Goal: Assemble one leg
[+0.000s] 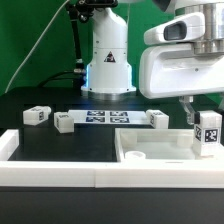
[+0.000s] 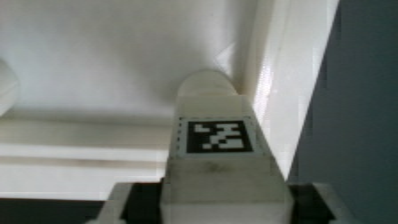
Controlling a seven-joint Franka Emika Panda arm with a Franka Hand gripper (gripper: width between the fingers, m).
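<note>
Above the large flat white piece (image 1: pixel 150 146), at its end toward the exterior view's right, the gripper (image 1: pixel 201 119) holds the leg (image 1: pixel 209 135) upright, with the black-and-white tag of the leg facing the camera. The jaws are closed on the upper part of the leg, one on each side. The lower end of the leg is low over this piece, but I cannot tell if it already touches the surface. In the wrist view the leg (image 2: pixel 221 120) runs from between the fingers (image 2: pixel 139 203) of the gripper (image 2: pixel 221 196) toward the white piece (image 2: pixel 89 120), and its far end is close to a raised edge of the piece, near a corner. The tag is seen clearly on the face of the leg that looks at the wrist camera. On the white piece a round recess (image 1: pixel 135 156) is visible near the side toward the exterior view's left. Three other legs lie apart from the white piece on the black table (image 1: pixel 40 140): one (image 1: pixel 158 119) just behind it, one (image 1: pixel 64 122) further to the exterior view's left, and one (image 1: pixel 37 115) still further that way. The marker board (image 1: pixel 105 118) lies behind the white piece, between two of these legs. A long white rail (image 1: pixel 60 172) lies in front of the white piece.
</note>
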